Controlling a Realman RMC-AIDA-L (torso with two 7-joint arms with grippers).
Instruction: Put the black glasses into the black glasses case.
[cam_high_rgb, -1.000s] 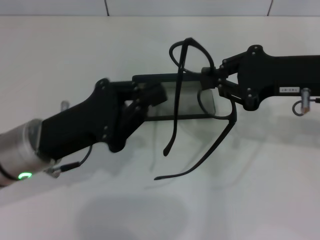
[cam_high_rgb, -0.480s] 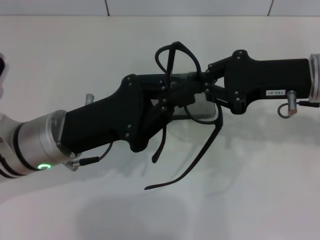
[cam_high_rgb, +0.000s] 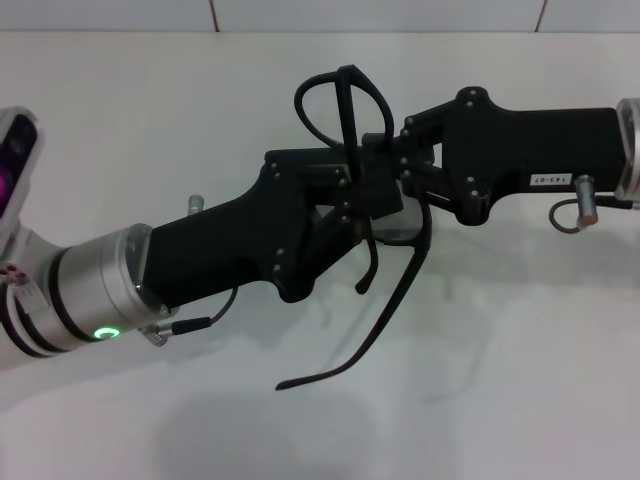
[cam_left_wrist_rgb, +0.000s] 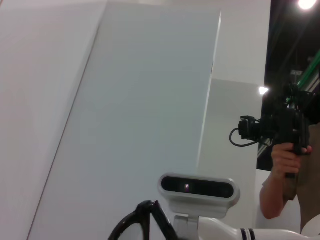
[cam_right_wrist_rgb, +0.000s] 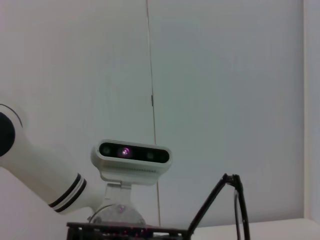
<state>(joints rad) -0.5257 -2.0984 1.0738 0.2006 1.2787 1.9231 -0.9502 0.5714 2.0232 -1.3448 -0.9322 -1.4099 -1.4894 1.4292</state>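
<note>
The black glasses (cam_high_rgb: 335, 95) are held upright above the table. Their frame stands up at the top, one temple arm hangs down and left to its tip (cam_high_rgb: 290, 383), and the other ends just below the grippers. My right gripper (cam_high_rgb: 388, 160) comes in from the right and is shut on the glasses at the frame. My left gripper (cam_high_rgb: 365, 197) comes in from the lower left and sits right against the glasses, beside the right gripper. The black glasses case (cam_high_rgb: 398, 238) lies under both grippers; only a sliver shows. Part of the frame shows in the left wrist view (cam_left_wrist_rgb: 145, 220) and in the right wrist view (cam_right_wrist_rgb: 222, 197).
The white table (cam_high_rgb: 500, 350) spreads around the arms, with a tiled wall edge at the back. The left wrist view shows a person (cam_left_wrist_rgb: 285, 165) holding a camera and the robot's right wrist camera (cam_left_wrist_rgb: 197, 187).
My left gripper has moved right, to the glasses. The right gripper has carried the glasses a little left. The shorter temple arm has swung right and now hangs closer under the grippers.
</note>
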